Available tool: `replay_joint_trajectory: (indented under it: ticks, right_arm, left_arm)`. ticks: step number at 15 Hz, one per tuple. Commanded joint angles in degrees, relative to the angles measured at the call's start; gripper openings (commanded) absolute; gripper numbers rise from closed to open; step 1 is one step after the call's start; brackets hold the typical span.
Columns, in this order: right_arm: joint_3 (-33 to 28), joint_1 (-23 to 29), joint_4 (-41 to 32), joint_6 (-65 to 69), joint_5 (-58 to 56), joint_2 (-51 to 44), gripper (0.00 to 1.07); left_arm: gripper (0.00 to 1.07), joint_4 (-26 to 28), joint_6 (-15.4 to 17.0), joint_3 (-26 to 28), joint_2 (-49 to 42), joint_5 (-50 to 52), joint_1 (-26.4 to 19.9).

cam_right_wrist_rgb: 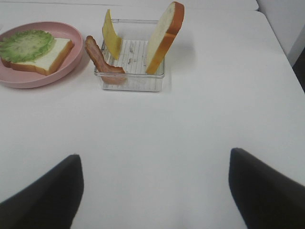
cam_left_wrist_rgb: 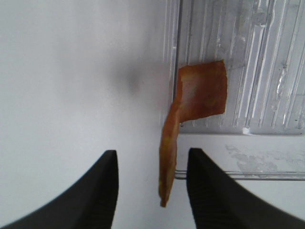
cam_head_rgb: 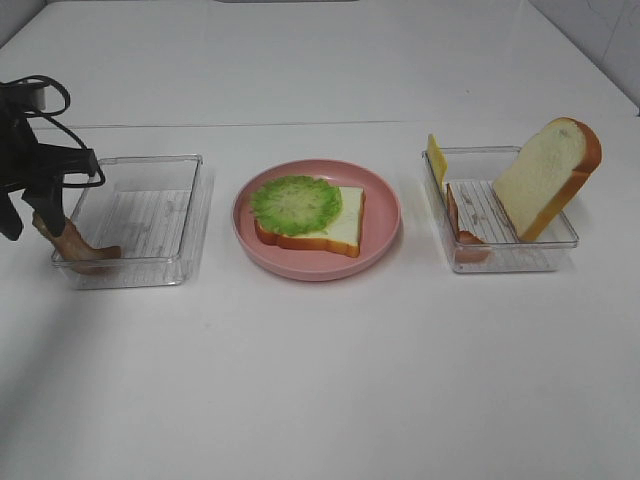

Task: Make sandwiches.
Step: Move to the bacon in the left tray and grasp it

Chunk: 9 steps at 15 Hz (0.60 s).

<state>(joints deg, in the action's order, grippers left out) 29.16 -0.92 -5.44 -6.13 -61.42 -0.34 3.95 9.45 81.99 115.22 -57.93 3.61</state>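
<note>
My right gripper is hanging wide open and empty, nearer than the plate. Left of the plate, my left gripper is straddling the bacon, fingers apart, not pinching it. On the plate, lettuce is lying on bread.

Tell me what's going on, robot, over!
Left pincer open, straddling bacon strip at left tray corner. Right pincer open above table. Bread and lettuce on plate. Nothing blocking, over.
</note>
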Motion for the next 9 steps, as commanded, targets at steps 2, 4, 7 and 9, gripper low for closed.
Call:
replay_joint_trajectory:
  ticks: [2,4,7,9]
  right_arm:
    - [-0.1,-0.5,-0.1,-0.5,0.5,-0.7,0.79]
    - [-0.1,-0.5,-0.1,-0.5,0.5,-0.7,0.79]
    - [-0.1,-0.5,-0.1,-0.5,0.5,-0.7,0.79]
    - [-0.1,-0.5,-0.1,-0.5,0.5,-0.7,0.79]
  left_arm:
    - [0.2,0.5,0.4,-0.2,-0.1,0.5,0.0]
    - [0.03,0.5,0.4,-0.2,-0.1,1.1,0.0]
    - [0.0,1.0,0.0,-0.2,-0.2,2.5,0.0]
    - [0.0,2.3,-0.5,0.8,-0.2,2.4,0.0]
